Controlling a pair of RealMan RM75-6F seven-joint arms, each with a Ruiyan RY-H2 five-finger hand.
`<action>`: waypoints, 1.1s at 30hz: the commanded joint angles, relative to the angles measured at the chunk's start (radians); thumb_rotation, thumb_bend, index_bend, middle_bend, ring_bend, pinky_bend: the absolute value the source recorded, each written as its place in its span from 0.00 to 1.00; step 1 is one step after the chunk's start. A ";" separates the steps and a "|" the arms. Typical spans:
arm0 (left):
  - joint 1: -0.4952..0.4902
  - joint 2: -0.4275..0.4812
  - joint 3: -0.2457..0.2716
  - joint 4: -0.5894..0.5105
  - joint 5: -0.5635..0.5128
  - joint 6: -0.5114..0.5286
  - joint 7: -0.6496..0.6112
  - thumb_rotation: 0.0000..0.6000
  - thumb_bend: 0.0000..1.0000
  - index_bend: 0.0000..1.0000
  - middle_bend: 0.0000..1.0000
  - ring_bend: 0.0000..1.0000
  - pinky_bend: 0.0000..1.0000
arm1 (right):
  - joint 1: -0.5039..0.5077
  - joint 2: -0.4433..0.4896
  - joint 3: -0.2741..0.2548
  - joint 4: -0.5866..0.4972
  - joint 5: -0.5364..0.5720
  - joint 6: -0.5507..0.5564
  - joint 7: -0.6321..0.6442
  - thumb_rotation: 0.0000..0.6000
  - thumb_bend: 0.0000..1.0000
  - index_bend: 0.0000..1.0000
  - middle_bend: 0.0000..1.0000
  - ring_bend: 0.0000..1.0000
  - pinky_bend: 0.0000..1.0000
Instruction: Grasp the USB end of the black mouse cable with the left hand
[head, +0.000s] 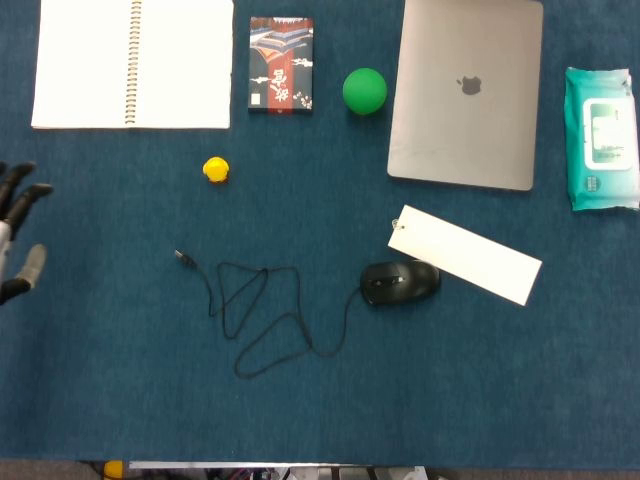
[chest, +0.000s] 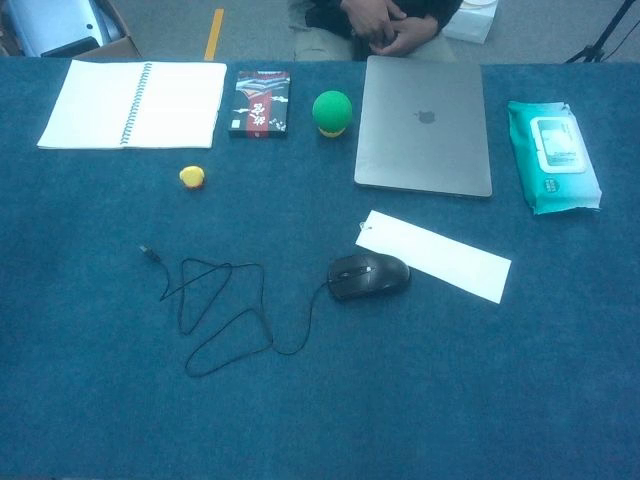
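Black-and-grey left hand (head: 18, 232) at the table's left edge, fingers spread wide, empty, well apart from the black mouse cable's small USB end (head: 183, 258)

Blue felt table (chest: 90, 400); grey floor (chest: 260, 25) behind; cardboard box (chest: 105, 40) far left corner.

A dark blue cloth (chest: 80, 400) is covering the table. The mouse (head: 399, 282) and its looping cable (head: 262, 318) are showing black. A white card (head: 465, 254) is lying pale against the blue. The laptop (chest: 424, 125) is gleaming silver-grey, the ball (head: 364, 90) bright green, the small duck (head: 215, 169) yellow. The wipes pack (chest: 552, 156) is showing teal with a white label, the notebook (head: 132, 63) white, and the small book (head: 281, 64) black, patterned in red and white.
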 joint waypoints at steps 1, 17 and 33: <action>-0.062 0.014 0.006 0.027 0.058 -0.061 -0.055 1.00 0.40 0.22 0.15 0.11 0.00 | 0.010 0.015 0.009 -0.022 -0.005 -0.003 0.000 1.00 0.37 0.40 0.36 0.26 0.36; -0.257 -0.178 0.024 0.273 0.232 -0.166 -0.155 1.00 0.33 0.47 0.23 0.13 0.00 | 0.024 0.048 0.019 -0.078 -0.002 -0.010 -0.026 1.00 0.37 0.40 0.36 0.26 0.36; -0.292 -0.349 0.088 0.454 0.236 -0.198 -0.120 1.00 0.31 0.47 0.19 0.04 0.00 | 0.027 0.046 0.013 -0.074 0.005 -0.022 -0.022 1.00 0.37 0.40 0.36 0.26 0.36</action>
